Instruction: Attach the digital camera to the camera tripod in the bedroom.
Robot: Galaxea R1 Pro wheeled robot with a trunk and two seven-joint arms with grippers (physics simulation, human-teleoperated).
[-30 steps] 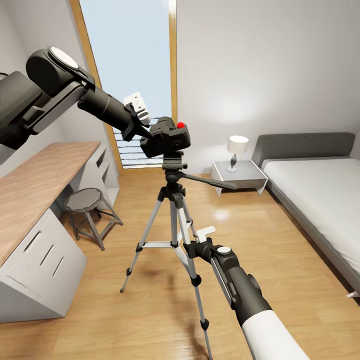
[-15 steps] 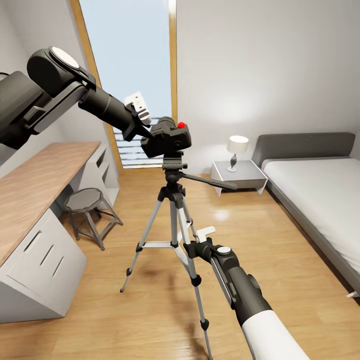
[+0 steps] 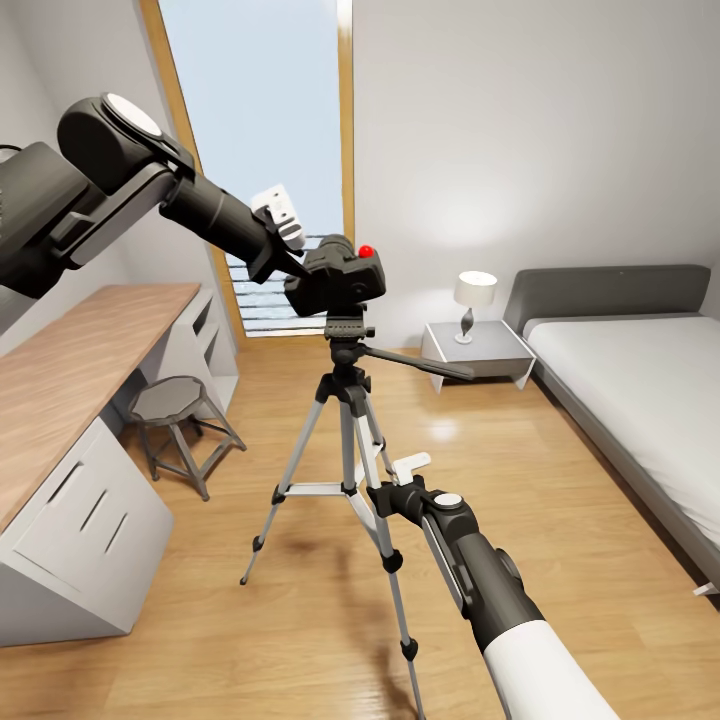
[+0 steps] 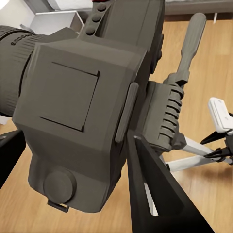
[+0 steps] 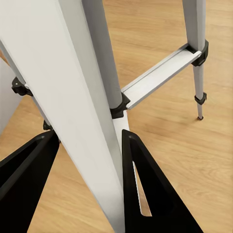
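item: digital camera [image 3: 335, 278], black, red button on top. location: directly over the black head of the camera tripod [image 3: 347, 420], which stands on the wood floor between the bed [image 3: 640, 380] and the desk surface [image 3: 70, 365]. my left fingers [image 4: 145, 189] are clenched on the camera body, holding it tilted, its base not yet level with the head. my right fingers [image 5: 133, 187] are clamped around a silver leg, apparently to steady the tripod.

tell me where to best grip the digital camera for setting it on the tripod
Grip the digital camera across its blocky body from the desk side, as the left tool does. That leaves its underside free above the camera tripod head and avoids the protruding lens.
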